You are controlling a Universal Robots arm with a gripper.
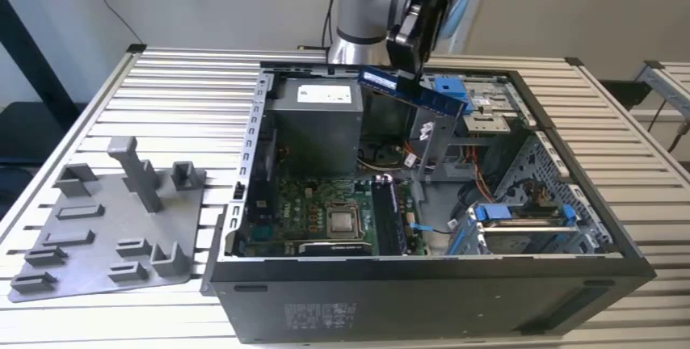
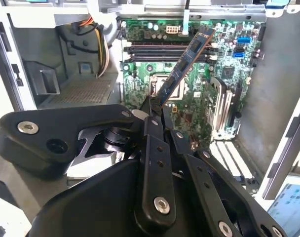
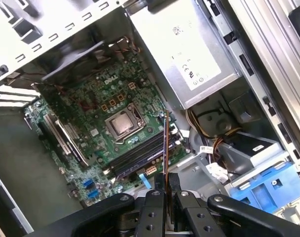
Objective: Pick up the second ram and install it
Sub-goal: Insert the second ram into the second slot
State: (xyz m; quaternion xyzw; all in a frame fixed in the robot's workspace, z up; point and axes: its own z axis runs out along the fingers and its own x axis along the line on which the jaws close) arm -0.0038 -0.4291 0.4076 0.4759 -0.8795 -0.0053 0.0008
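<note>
The open case [image 1: 431, 300] lies on the table [image 1: 183, 74]. Inside it, the motherboard [image 1: 313, 212] is on the floor and a grey power supply [image 1: 313, 123] is beside it. Above the case, the gripper [image 1: 408, 70] is clenched on the middle of the ram [image 1: 437, 100], which sticks out tilted, clear of the board.

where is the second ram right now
The second ram is clamped in the gripper, raised over the open computer case, just to the exterior view's right of the grey power supply.
</note>
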